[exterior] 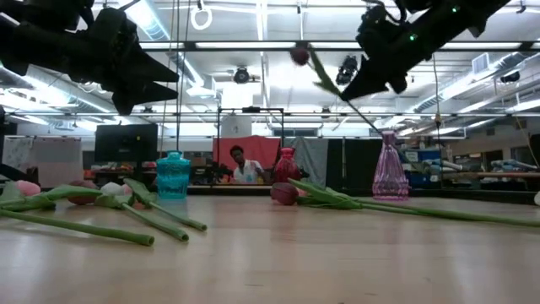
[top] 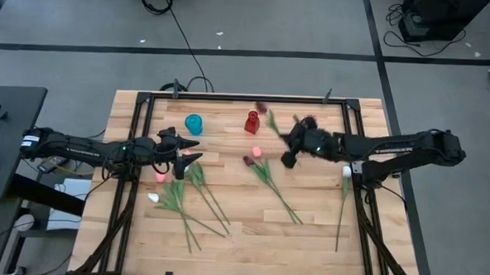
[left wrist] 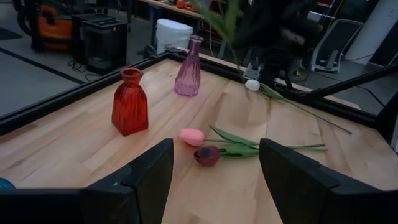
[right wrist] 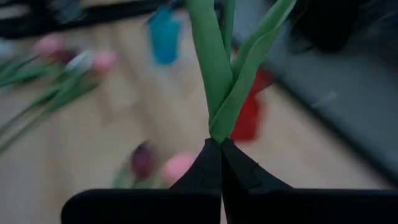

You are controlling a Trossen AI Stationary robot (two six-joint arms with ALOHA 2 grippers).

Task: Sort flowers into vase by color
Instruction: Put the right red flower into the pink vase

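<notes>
The wooden table (top: 307,240) fills the high view, with both dark arms reaching in from its sides. From three o'clock the right arm stretches toward the far middle; the right gripper (right wrist: 221,144) has its jaws pinched fully together on the green stem of a maroon tulip (exterior: 299,56), held in the air with its dark head up near the red vase. From nine o'clock the left arm lies over the table's left half; the left gripper (left wrist: 214,171) hangs above the board with its jaws spread wide and nothing between them.

Three vases stand along the far edge: a teal vase (top: 194,124) at eleven o'clock, a red vase (top: 251,122) at twelve, and a pink-purple vase (left wrist: 188,76) near one o'clock.

Loose tulips lie flat. A bunch (top: 188,197) with pink and white heads spreads at about eight o'clock. A pink tulip (left wrist: 191,137) and a dark maroon tulip (left wrist: 207,155) lie side by side at the centre. A single white tulip (top: 346,172) lies at about four o'clock.
</notes>
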